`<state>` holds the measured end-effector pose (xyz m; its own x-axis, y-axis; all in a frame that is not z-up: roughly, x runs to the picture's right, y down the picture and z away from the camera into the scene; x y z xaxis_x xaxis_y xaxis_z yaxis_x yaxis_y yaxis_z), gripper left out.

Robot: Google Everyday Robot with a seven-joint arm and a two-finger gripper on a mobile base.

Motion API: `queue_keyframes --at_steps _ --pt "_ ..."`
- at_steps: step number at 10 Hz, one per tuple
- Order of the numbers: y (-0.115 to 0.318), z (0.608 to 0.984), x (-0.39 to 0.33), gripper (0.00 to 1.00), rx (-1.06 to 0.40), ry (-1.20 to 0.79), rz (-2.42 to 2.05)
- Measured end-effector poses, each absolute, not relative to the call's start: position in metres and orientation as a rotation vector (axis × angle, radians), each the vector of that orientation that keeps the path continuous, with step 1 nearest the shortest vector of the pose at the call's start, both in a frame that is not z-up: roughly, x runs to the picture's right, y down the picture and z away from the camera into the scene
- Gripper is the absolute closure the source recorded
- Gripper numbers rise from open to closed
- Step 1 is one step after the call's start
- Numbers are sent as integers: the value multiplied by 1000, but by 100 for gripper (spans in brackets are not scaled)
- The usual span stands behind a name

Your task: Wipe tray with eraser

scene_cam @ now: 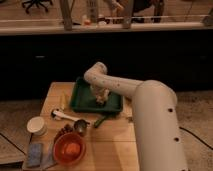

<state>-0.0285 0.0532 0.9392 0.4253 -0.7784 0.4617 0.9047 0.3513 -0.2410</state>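
Observation:
The dark green tray [84,100] lies at the back of the wooden table. My white arm reaches over it from the right and bends down into it. The gripper [101,96] hangs low over the tray's middle-right part. A pale tan-whitish block, the eraser [103,98], shows right at the gripper's tip, down near the tray floor. The arm and gripper hide part of the tray's right side.
An orange-red bowl [69,149] stands at the table's front left, a blue-grey pad [35,154] beside it, a white cup [36,125] behind that. A metal scoop [70,119] and a dark green marker [99,121] lie in front of the tray. A dark counter stands beyond the table.

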Motion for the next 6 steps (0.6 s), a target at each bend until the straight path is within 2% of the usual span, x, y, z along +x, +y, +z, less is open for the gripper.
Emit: queue_keyframes --at_steps 2,6 --pt "38 927 -28 97 -492 -281 -1080" --pt "22 929 -17 97 -490 -278 -1033"
